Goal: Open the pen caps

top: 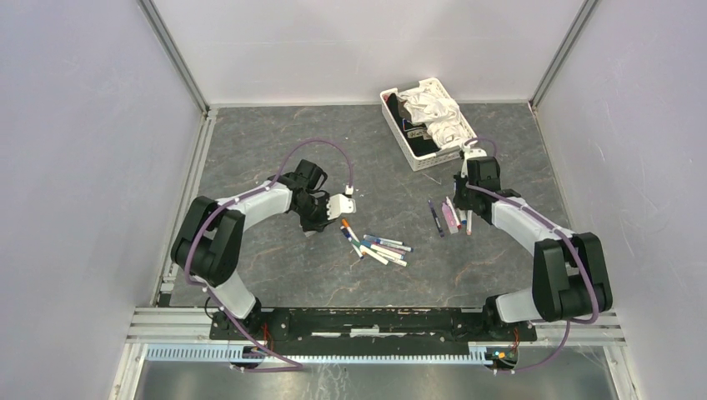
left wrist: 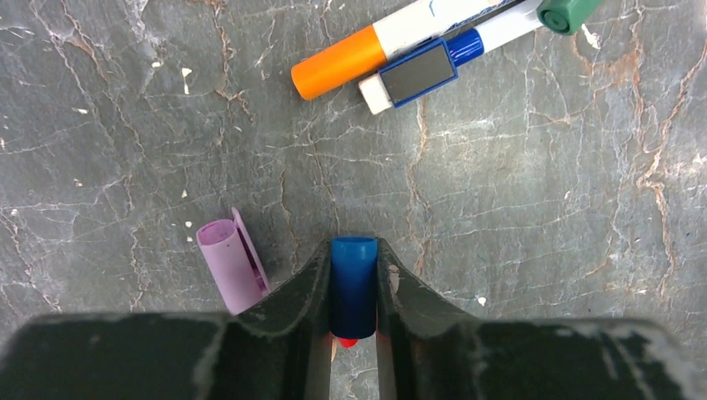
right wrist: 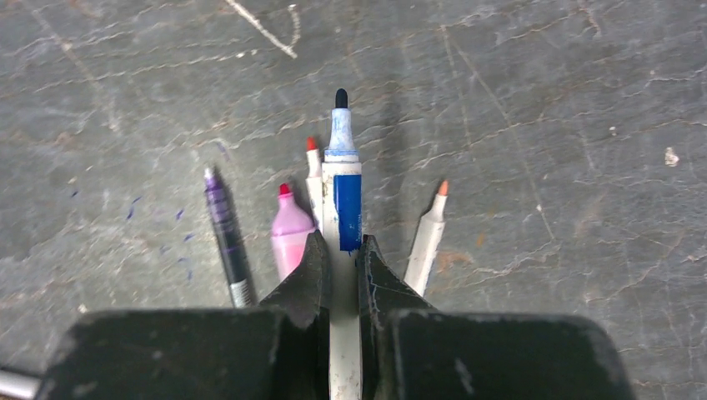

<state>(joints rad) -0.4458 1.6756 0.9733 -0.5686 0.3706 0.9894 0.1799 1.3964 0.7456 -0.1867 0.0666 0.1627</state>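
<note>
Left gripper [left wrist: 353,260]: we see it clenched on a blue cap [left wrist: 353,292], left of the pen pile [top: 377,245]; base hidden.
Right gripper [right wrist: 342,250]: grips an uncapped blue pen [right wrist: 342,179], right of that pile; rear cut off.

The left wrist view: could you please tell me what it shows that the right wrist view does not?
Only the left wrist: the left gripper shut on a blue cap, a loose purple cap beside it, and capped pens beyond. Only the right wrist: the right gripper shut on an uncapped pen, with four other uncapped pens lying alongside. Both: a closed gripper over the grey marbled table.
</note>
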